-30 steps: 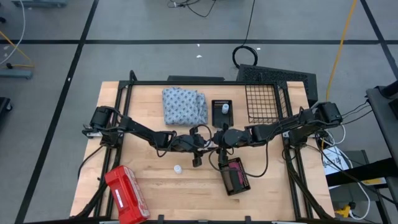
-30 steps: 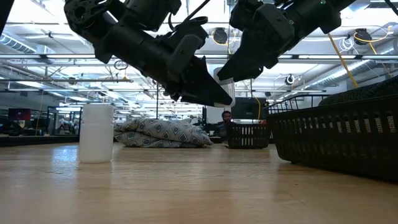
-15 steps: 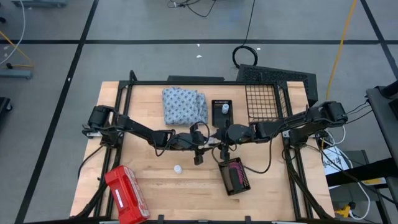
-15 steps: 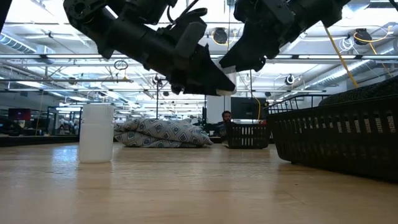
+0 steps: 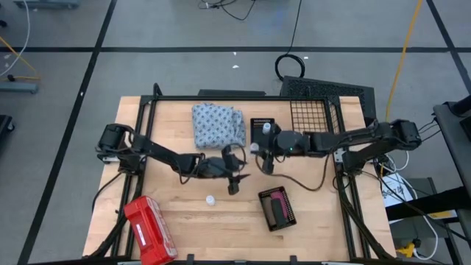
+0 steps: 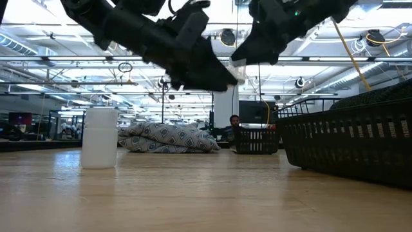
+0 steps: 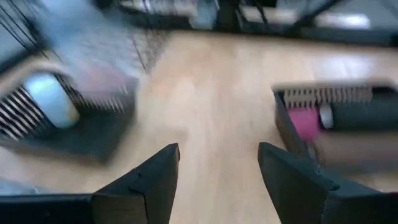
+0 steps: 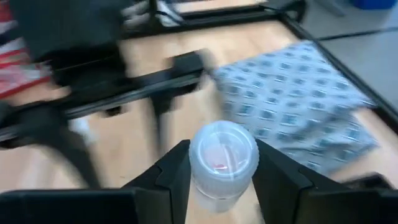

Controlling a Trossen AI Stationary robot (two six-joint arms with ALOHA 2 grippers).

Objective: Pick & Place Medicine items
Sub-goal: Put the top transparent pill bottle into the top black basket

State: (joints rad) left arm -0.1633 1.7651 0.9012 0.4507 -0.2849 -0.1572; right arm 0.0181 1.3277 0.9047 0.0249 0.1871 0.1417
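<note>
My right gripper (image 5: 259,152) hangs over the middle of the table, just near of the small black far tray (image 5: 263,133), and is shut on a small white bottle (image 8: 222,155) with a pale top. A second white bottle (image 5: 266,126) stands in that tray. A third white bottle (image 5: 210,199) stands on its base on the wood, and the low view shows it too (image 6: 100,137). The near black tray (image 5: 278,208) holds a pink tube (image 7: 305,122) and dark tubes. My left gripper (image 7: 217,180) hovers open and empty above bare wood between the two trays. My right gripper pinches the white bottle by its side wall (image 8: 198,180), one finger (image 8: 171,177) on each side of it. The pale top (image 8: 222,149) faces the wrist camera. The bottle is lifted clear of the table.
A folded blue-white patterned cloth (image 5: 218,124) lies at the far middle, and a black wire basket (image 5: 309,121) stands to its right. A red plastic case (image 5: 149,230) sits at the near left corner. Bare wood lies between the case and the near tray.
My right gripper has moved from above the near tray toward the table's far edge, to the small far tray, and has risen. My left gripper has risen a little and otherwise stayed over the table's middle.
</note>
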